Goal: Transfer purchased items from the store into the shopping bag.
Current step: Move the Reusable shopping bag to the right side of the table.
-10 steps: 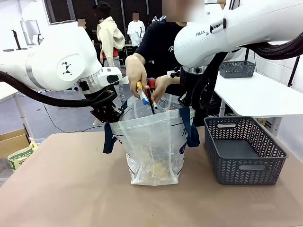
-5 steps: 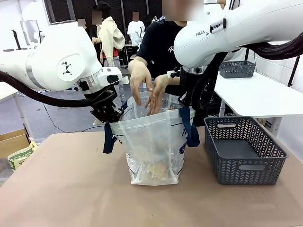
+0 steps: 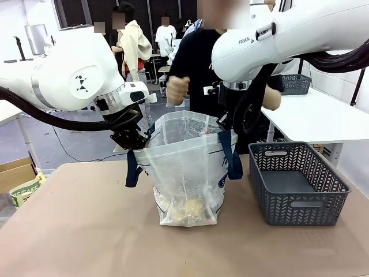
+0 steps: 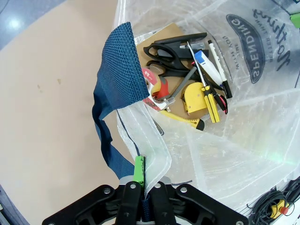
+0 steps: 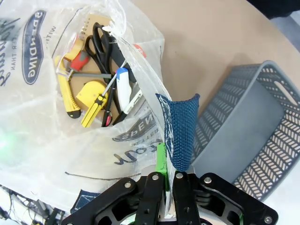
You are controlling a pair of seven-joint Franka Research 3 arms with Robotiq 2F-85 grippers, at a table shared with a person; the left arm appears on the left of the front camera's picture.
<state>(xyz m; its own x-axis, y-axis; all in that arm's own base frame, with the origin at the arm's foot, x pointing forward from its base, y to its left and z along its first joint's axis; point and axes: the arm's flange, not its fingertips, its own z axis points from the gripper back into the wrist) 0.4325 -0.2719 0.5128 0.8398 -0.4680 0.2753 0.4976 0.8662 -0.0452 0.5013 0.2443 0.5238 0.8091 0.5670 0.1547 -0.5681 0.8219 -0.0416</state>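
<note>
Left fingers (image 4: 138, 169) and right fingers (image 5: 161, 161) pinched on shopping bag (image 3: 184, 167) rim, person's hands (image 3: 177, 90) now withdrawn, purchased items (image 4: 194, 96) inside.

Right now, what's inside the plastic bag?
Black scissors, a yellow tape measure, a screwdriver and a pen lie at the bottom of the bag. Anything under that pile is covered.

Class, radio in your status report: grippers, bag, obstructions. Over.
Left gripper shut on shopping bag rim, right gripper on opposite rim. Scissors, tape measure, screwdriver inside. Person's hand raised, clear of bag mouth.
</note>
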